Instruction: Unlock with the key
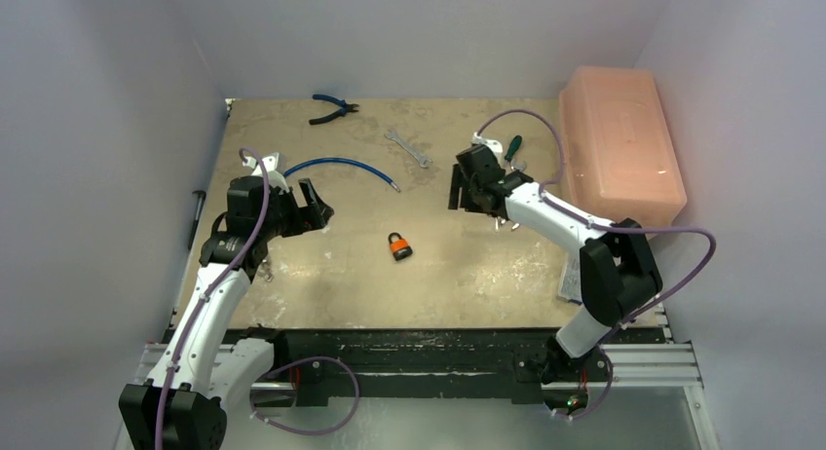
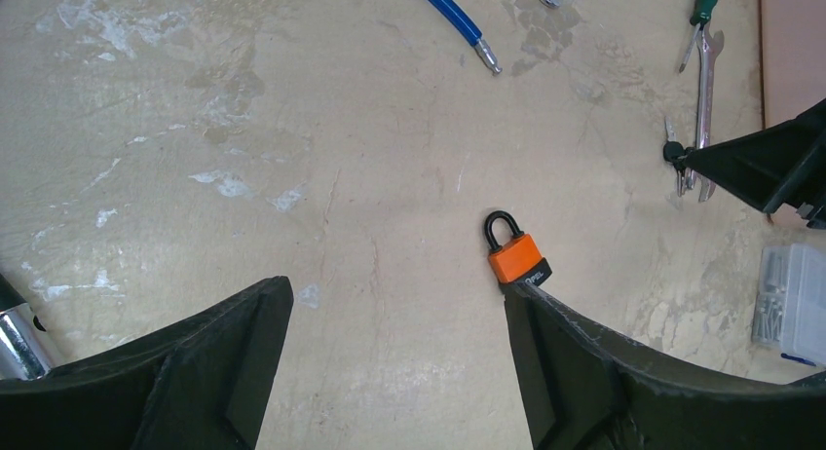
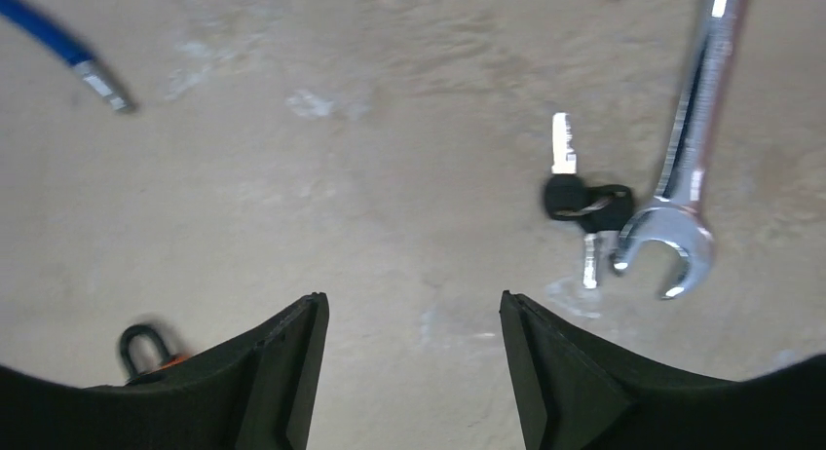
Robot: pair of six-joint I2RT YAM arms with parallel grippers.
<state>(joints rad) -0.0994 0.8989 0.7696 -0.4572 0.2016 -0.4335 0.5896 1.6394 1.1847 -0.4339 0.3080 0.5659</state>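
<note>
The orange padlock (image 1: 399, 245) with a black shackle lies flat on the table between the two arms. In the left wrist view the padlock (image 2: 516, 255) sits just beyond my right finger's tip. My left gripper (image 2: 394, 294) is open and empty, left of the padlock in the top view (image 1: 319, 208). The keys (image 3: 581, 199), black-headed on a ring, lie on the table next to a wrench, ahead and right of my right gripper (image 3: 411, 304), which is open and empty. Only the padlock's shackle (image 3: 141, 341) shows past that gripper's left finger.
A spanner (image 3: 687, 158) lies beside the keys. A blue cable (image 1: 341, 166), pliers (image 1: 333, 107), a second wrench (image 1: 407, 148) and a green-handled screwdriver (image 1: 511, 146) lie farther back. A pink box (image 1: 623, 143) stands at the right. A clear parts box (image 2: 794, 294) is near the right arm.
</note>
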